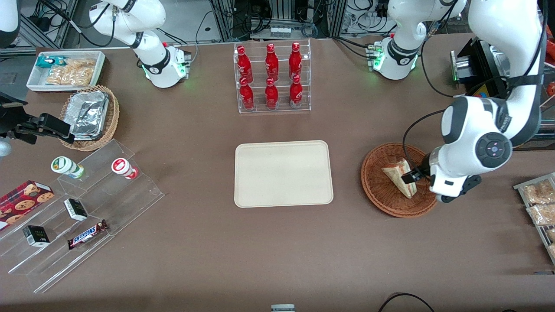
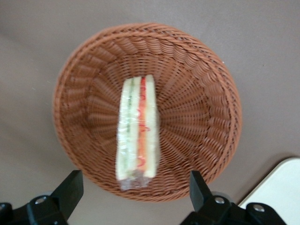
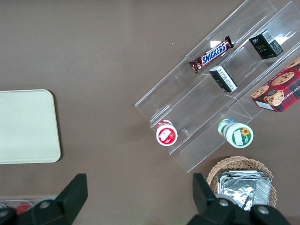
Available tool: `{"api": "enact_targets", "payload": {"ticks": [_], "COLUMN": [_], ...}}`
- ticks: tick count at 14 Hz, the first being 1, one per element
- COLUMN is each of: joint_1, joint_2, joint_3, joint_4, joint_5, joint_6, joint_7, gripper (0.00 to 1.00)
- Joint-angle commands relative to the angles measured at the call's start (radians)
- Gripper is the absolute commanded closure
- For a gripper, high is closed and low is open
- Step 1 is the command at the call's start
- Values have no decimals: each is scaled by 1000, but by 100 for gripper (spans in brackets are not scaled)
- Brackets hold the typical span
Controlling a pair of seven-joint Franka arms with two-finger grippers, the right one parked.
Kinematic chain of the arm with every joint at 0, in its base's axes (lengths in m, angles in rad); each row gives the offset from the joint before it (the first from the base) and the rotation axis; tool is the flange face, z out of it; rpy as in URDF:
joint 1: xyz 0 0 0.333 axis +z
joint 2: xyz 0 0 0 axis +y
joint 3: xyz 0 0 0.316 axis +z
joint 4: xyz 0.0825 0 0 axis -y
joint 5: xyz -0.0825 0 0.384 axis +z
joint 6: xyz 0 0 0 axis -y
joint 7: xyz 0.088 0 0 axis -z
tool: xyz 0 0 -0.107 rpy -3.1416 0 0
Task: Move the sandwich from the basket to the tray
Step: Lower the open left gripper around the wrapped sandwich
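Frankly, from the front camera I can't see much of my gripper (image 1: 412, 177): the white wrist housing at the right of the frame covers most of it, and only one dark fingertip pokes out, right against the sandwich (image 1: 402, 177). The same housing cuts off the basket (image 1: 381, 190) along its edge toward the working arm's end of the worktop (image 1: 277, 251).

The wrist camera helps. There the two black fingers (image 2: 70, 190) stand wide apart, one at either side of the wedge's end, above the basket's rim (image 2: 220, 89) and touching nothing that I can see. The sandwich (image 2: 138, 129) lies inside the basket (image 2: 187, 122), standing on its bread edge so that the green, red and orange filling stripes face up at me. A clear wrap covers it, bunched at the end between the fingers; the picture is soft, so I can't make out the wrap's seam. The wedge sits in line with the gap between the fingers, below them.

The tray (image 1: 284, 173) lies flat in the middle of the front frame, well apart from the basket; only its corner (image 2: 276, 187) shows at the wrist.
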Motion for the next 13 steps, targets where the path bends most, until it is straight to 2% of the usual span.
{"api": "enact_targets", "payload": {"ticks": [1, 5, 13], "joint_1": [-39, -39, -25], "joint_2": [28, 15, 25], "joint_3": [3, 3, 11], "joint_4": [-18, -154, -119], "joint_5": [-2, -2, -7], "joint_6": [46, 168, 156], "joint_7": [-76, -76, -112], "gripper": [0, 0, 0]}}
